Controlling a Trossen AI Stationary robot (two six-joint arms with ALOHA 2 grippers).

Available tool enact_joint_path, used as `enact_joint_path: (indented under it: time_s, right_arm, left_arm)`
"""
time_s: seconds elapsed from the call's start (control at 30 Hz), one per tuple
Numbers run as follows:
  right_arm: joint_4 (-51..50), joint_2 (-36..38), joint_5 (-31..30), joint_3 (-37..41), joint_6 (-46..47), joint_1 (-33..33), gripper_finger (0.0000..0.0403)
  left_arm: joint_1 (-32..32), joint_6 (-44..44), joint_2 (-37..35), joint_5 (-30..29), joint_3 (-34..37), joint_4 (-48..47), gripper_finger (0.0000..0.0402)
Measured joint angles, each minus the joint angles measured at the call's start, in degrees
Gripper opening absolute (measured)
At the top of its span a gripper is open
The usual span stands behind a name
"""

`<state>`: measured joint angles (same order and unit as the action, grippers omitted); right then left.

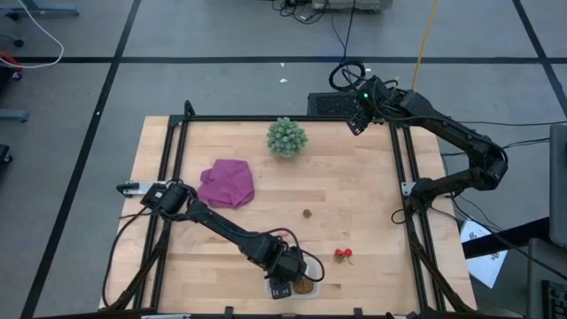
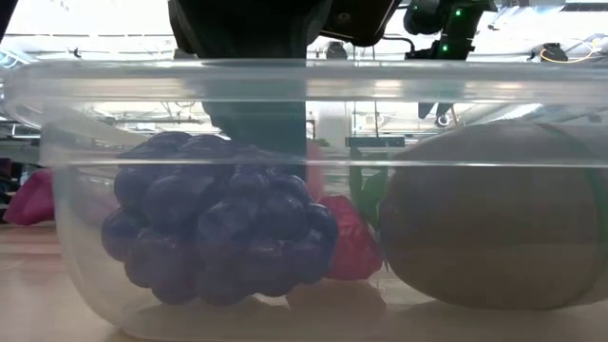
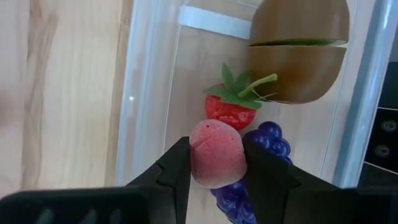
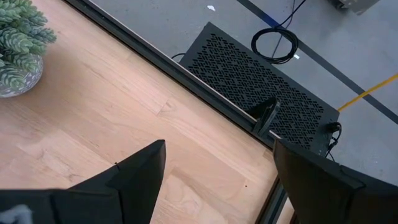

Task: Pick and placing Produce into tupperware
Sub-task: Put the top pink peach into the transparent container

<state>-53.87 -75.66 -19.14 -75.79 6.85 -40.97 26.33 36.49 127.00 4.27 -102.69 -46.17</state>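
Observation:
My left gripper (image 3: 216, 148) is over the clear tupperware tub (image 3: 149, 93) at the table's near edge (image 1: 297, 285), shut on a pink berry (image 3: 216, 154). In the tub lie a brown kiwi (image 3: 298, 50), a red strawberry with green leaves (image 3: 229, 112) and a purple grape cluster (image 3: 268, 138). The low view shows the grapes (image 2: 218, 228), strawberry (image 2: 353, 245) and kiwi (image 2: 494, 218) through the tub wall. Two red berries (image 1: 343, 254) and a small dark piece (image 1: 306, 213) rest on the wood. My right gripper (image 4: 219, 144) waits open at the far right corner (image 1: 358, 120). My left gripper pinches the pink berry by its two sides (image 3: 194, 158) between both fingers (image 3: 177, 168). The fingers come from above, pointing down into the tub. The berry sits just over the grape cluster; whether it touches the grapes cannot be told.
A magenta cloth (image 1: 228, 182) lies left of centre and a pale green bushy ball (image 1: 287, 137) stands near the far edge, also in the right wrist view (image 4: 18, 43). A black frame rail (image 1: 407, 195) borders the table. Bare wood lies between the tub and the cloth.

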Motion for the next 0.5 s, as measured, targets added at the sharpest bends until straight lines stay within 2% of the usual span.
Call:
enact_joint_path:
  time_s: [0.5]
  right_arm:
    - [0.0, 0.0, 0.0, 0.0, 1.0, 0.0, 0.0290]
  left_arm:
    - [-1.2, -1.7, 0.0, 0.9, 0.0, 0.2, 0.0121]
